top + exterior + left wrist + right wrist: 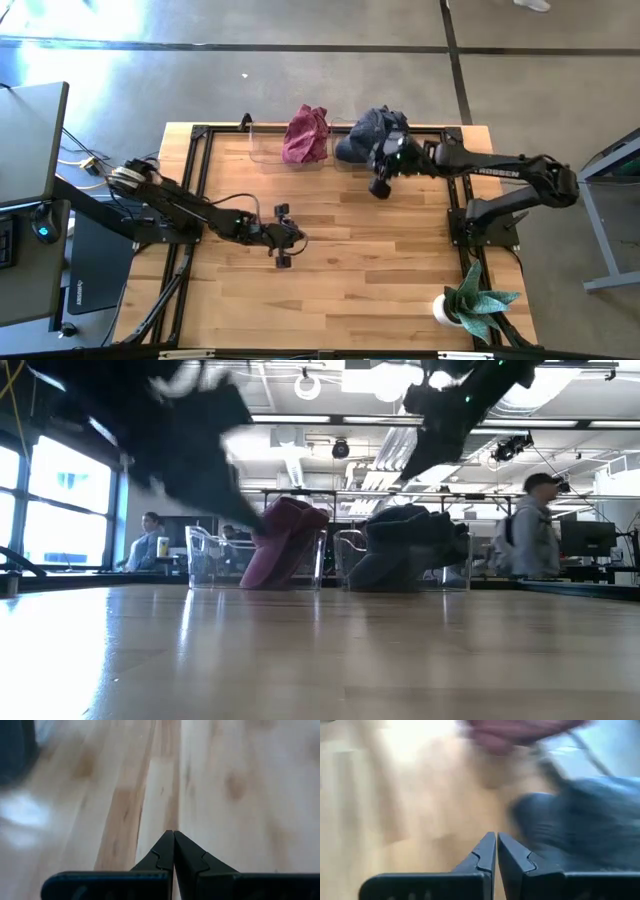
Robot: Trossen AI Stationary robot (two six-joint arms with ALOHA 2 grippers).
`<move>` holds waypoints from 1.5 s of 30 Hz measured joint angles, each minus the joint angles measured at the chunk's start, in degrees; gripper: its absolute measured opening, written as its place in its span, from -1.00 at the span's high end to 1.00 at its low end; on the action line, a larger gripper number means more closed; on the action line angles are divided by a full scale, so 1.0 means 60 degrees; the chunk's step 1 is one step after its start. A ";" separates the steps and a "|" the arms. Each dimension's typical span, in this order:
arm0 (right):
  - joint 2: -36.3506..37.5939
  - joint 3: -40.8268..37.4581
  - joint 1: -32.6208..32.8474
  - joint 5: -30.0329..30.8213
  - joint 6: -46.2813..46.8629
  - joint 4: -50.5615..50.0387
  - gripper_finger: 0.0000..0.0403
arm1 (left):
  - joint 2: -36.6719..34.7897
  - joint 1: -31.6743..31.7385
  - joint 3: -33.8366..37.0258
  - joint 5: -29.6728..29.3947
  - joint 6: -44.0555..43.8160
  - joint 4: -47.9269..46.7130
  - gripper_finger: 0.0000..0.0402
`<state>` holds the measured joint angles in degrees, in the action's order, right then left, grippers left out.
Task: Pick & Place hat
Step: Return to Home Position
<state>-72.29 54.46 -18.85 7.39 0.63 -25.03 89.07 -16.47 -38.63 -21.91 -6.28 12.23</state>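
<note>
A maroon hat [305, 135] and a dark blue hat [362, 133] each sit in a clear bin at the table's far edge; both also appear in the low view, maroon hat [285, 545] and dark hat [408, 545]. My right gripper [380, 186] hovers shut just on the near side of the dark hat, which fills one side of its wrist view [580, 820], with the maroon hat [515, 732] blurred beyond. My right gripper [496, 837] touches nothing. My left gripper [298, 238] is shut over bare wood mid-table, shown as [174, 837].
The clear bins [262, 150] stand side by side along the far edge. A potted plant [470, 300] sits at the near right corner. Bare wood [360, 270] spreads between the grippers and the near edge. People [535, 525] are in the room behind.
</note>
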 joint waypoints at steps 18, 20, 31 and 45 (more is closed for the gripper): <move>0.3119 -0.5550 0.5313 -0.0799 0.1425 0.7476 0.97 | -0.4951 -0.1782 0.1367 -0.1602 -0.0175 -0.0848 1.00; 0.3823 -0.6029 0.5514 -0.0708 0.1430 0.7795 0.97 | -0.5627 -0.1417 0.1880 -0.1085 -0.0254 -0.0608 1.00; 0.6799 -0.7440 0.5635 -0.0639 0.1401 0.8051 0.96 | -0.9373 0.2112 0.4835 0.2741 -0.0275 0.0602 1.00; 0.7244 -0.7810 0.5628 -0.0065 0.1405 0.7917 0.96 | -1.2821 0.2926 0.6282 0.3040 -0.0054 -0.0756 1.00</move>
<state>-28.82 7.60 14.92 7.00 9.06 22.47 12.15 1.08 -0.94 -3.67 -6.60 7.69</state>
